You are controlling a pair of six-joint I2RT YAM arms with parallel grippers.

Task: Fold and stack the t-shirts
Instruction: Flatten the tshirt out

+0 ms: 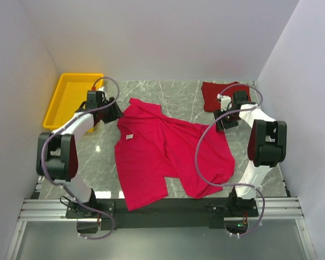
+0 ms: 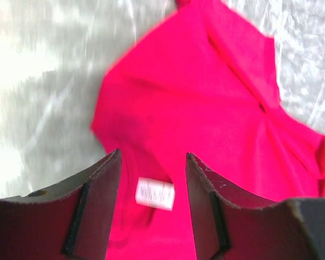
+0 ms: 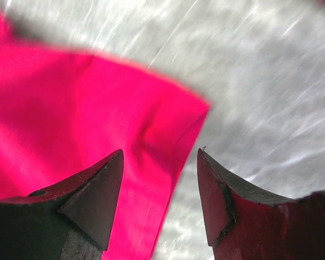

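A bright crimson-pink t-shirt (image 1: 168,154) lies spread, partly folded over itself, across the middle of the table, its white neck label (image 1: 128,137) facing up. A darker maroon t-shirt (image 1: 219,95) lies folded at the back right. My left gripper (image 1: 112,111) hovers at the pink shirt's upper left edge. In the left wrist view its fingers stand open (image 2: 153,154) above the cloth (image 2: 206,108), with the label (image 2: 155,194) showing between them. My right gripper (image 1: 223,120) is open (image 3: 160,151) over the shirt's right corner (image 3: 70,119), holding nothing.
A yellow plastic tray (image 1: 55,100) stands at the back left, just behind the left arm. White walls close in the table on three sides. The grey marble tabletop (image 1: 179,97) shows between the two shirts.
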